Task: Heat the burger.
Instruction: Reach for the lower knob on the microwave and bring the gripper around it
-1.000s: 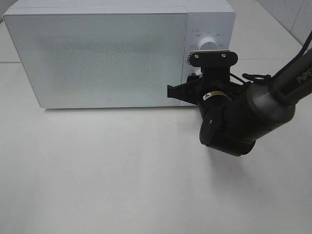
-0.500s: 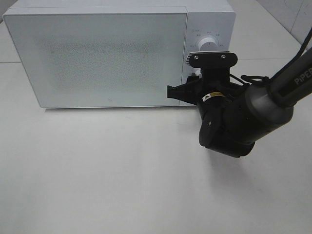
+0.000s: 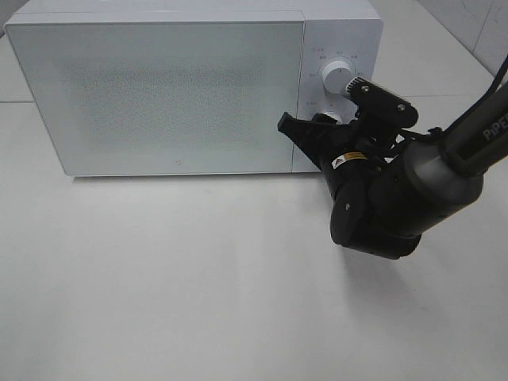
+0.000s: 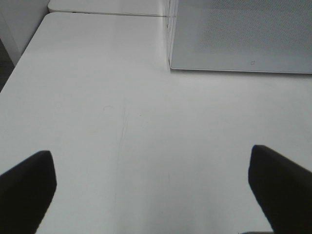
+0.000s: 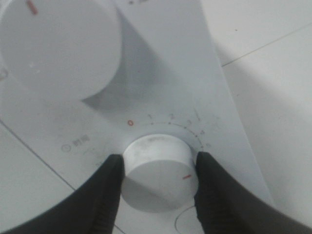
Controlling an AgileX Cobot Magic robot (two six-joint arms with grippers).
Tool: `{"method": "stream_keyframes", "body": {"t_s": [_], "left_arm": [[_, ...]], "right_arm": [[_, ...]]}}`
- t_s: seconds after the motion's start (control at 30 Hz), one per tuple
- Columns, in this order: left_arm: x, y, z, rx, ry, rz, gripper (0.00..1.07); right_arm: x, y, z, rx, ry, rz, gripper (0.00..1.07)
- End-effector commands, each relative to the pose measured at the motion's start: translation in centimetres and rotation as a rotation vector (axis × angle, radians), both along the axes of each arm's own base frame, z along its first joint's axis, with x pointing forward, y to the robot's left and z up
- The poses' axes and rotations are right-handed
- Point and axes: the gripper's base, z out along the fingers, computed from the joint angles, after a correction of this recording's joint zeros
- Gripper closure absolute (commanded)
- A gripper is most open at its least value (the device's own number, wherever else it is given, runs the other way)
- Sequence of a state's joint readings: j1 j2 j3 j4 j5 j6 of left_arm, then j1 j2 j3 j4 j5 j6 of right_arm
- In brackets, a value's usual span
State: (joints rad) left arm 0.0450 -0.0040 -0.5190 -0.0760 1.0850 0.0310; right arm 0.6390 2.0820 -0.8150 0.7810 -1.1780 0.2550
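Gripping the lower knob (image 5: 158, 170) on the microwave (image 3: 159, 95) control panel, the R gripper (image 5: 158, 161) has one black finger (image 5: 105, 195) on each side of the white dial, both touching its rim, i.e. clamped on it. Knob's red tick points away from the orange 0, toward the far end of the numbered arc printed on the panel. Upper knob (image 5: 58, 48) sits just above on the same panel, w/ its own red tick near the rim; nothing touches it. In the high view the R arm comes in from the microwave's right side, wrist tilted, jaws at the panel.

L gripper (image 4: 153, 180) hangs over the bare white table (image 3: 198, 278) in front of the microwave, off its front left corner per the L wrist view. Fingers wide apart, nothing btwn them, not touching the table as far as can be seen.

Microwave door (image 3: 167, 91) is shut, flush w/ the front; window is frosted/speckled and shows nothing inside.

Burger: can't tell where it is, no view shows it.
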Motion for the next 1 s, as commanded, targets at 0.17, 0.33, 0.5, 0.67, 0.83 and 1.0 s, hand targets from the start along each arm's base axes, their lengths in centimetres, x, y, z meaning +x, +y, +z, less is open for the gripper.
{"method": "stream_keyframes", "body": {"t_s": [0.17, 0.33, 0.5, 0.67, 0.83, 1.0], "left_arm": [[-0.2, 0.0, 0.0, -0.004, -0.027, -0.004, 0.06], [-0.2, 0.0, 0.0, -0.004, -0.027, -0.004, 0.06], [-0.2, 0.0, 0.0, -0.004, -0.027, -0.004, 0.06], [-0.2, 0.0, 0.0, -0.004, -0.027, -0.004, 0.06], [-0.2, 0.0, 0.0, -0.004, -0.027, -0.004, 0.06], [-0.2, 0.0, 0.0, -0.004, -0.027, -0.004, 0.06]], "right_arm": [[0.8, 0.9, 1.9, 0.357, -0.142, 0.022, 1.05], [0.8, 1.0, 2.4, 0.55, -0.193, 0.018, 1.05], [0.8, 0.7, 3.2, 0.697, -0.281, 0.006, 1.05], [0.8, 0.7, 3.1, 0.806, -0.279, -0.002, 1.05], [0.8, 0.7, 3.1, 0.957, -0.275, -0.016, 1.06], [0.8, 0.5, 3.0, 1.174, -0.265, -0.059, 1.06]]}}
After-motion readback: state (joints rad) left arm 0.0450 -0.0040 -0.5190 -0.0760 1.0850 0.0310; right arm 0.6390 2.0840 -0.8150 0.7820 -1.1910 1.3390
